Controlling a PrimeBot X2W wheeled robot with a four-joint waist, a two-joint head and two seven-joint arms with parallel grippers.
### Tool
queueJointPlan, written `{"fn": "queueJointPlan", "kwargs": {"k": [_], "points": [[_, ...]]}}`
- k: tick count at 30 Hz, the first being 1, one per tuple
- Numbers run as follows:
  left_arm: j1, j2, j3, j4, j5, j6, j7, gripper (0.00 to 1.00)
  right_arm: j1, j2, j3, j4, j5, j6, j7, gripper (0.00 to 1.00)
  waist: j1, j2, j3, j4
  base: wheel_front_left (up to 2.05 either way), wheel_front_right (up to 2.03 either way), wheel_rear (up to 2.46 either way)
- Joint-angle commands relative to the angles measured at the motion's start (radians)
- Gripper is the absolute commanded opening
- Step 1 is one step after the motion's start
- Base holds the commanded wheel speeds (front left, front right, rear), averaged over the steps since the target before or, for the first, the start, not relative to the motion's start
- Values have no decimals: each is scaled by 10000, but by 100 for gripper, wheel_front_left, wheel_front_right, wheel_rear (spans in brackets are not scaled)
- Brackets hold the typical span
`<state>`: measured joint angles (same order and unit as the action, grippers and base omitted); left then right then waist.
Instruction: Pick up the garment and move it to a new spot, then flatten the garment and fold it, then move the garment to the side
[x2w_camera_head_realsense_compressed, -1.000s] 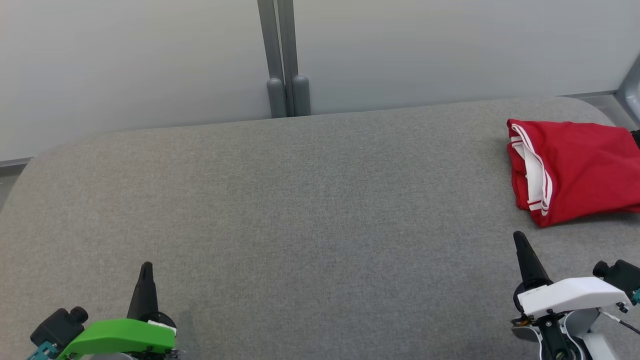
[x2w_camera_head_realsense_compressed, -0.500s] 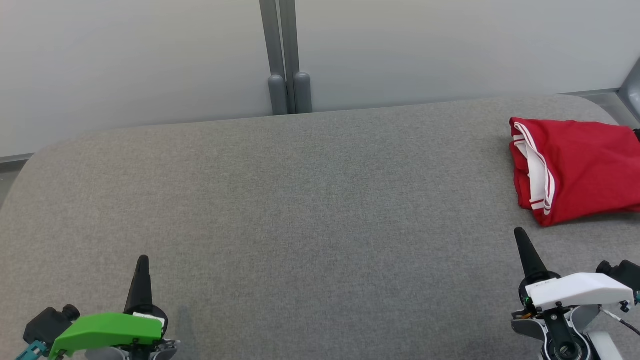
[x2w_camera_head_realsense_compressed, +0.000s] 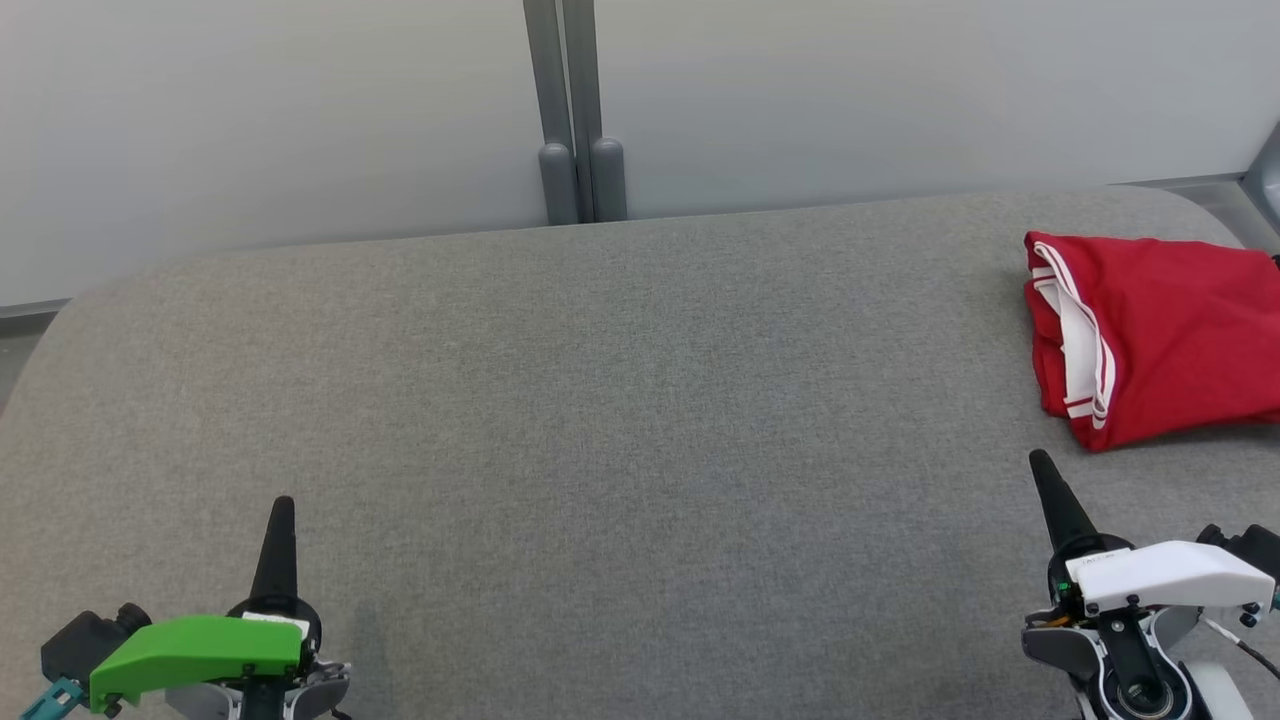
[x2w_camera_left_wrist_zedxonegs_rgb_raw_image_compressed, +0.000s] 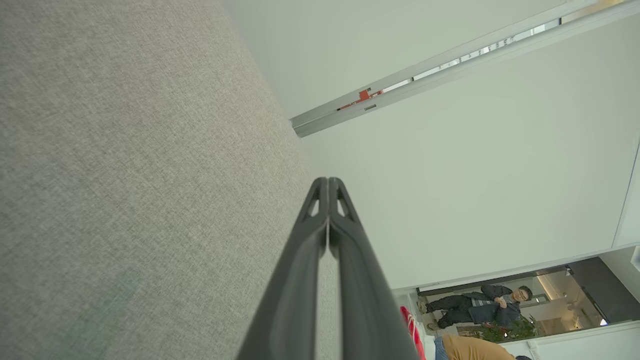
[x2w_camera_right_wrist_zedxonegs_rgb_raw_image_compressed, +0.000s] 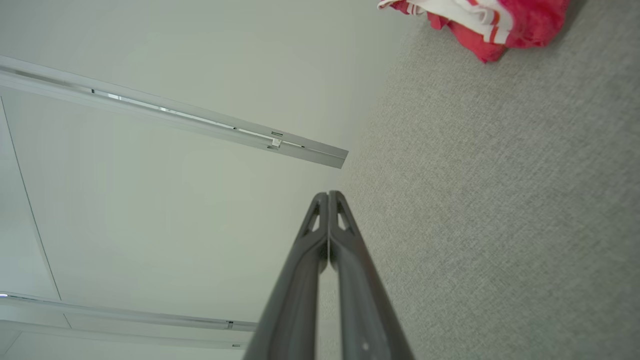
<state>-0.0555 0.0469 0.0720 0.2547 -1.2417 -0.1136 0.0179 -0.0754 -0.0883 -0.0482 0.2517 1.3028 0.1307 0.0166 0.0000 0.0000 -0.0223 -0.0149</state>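
The garment (x2w_camera_head_realsense_compressed: 1180, 330) lies folded at the far right of the grey padded table (x2w_camera_head_realsense_compressed: 640, 400), a red bundle with a white red-striped band along its left side. It also appears in the top right of the right wrist view (x2w_camera_right_wrist_zedxonegs_rgb_raw_image_compressed: 500, 20). My right gripper (x2w_camera_head_realsense_compressed: 1040, 462) hovers just in front of it, a short gap away, with its fingers pressed together and nothing held. My left gripper (x2w_camera_head_realsense_compressed: 282, 508) is low at the front left, far from the cloth, also shut and empty. Each wrist view shows its own jaws closed: left (x2w_camera_left_wrist_zedxonegs_rgb_raw_image_compressed: 328, 182), right (x2w_camera_right_wrist_zedxonegs_rgb_raw_image_compressed: 328, 195).
Pale wall panels joined by a grey post (x2w_camera_head_realsense_compressed: 575, 110) stand behind the table's far edge. In the left wrist view, a person (x2w_camera_left_wrist_zedxonegs_rgb_raw_image_compressed: 480, 307) stands in a distant doorway, and another person's tan-clad shoulder (x2w_camera_left_wrist_zedxonegs_rgb_raw_image_compressed: 470, 349) shows beside a red sliver of cloth.
The whole head picture has shifted slightly, so the camera moved. Both grippers have edged a little within it, fingers still shut. The garment lies as before.
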Motion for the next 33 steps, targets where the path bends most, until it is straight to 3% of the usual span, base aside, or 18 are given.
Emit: {"fn": "queueJointPlan", "kwargs": {"k": [1, 33], "points": [[-248, 47, 82, -111, -227, -42, 62, 0, -213, -11, -73, -111, 226, 2, 90, 0, 0, 0, 7, 5, 0, 0, 0], [-516, 55, 356, -110, -2777, -160, 741, 0, -350, 280, -529, -97, 2310, 2, 760, 0, 0, 0, 174, 103, 0, 0, 0]]}}
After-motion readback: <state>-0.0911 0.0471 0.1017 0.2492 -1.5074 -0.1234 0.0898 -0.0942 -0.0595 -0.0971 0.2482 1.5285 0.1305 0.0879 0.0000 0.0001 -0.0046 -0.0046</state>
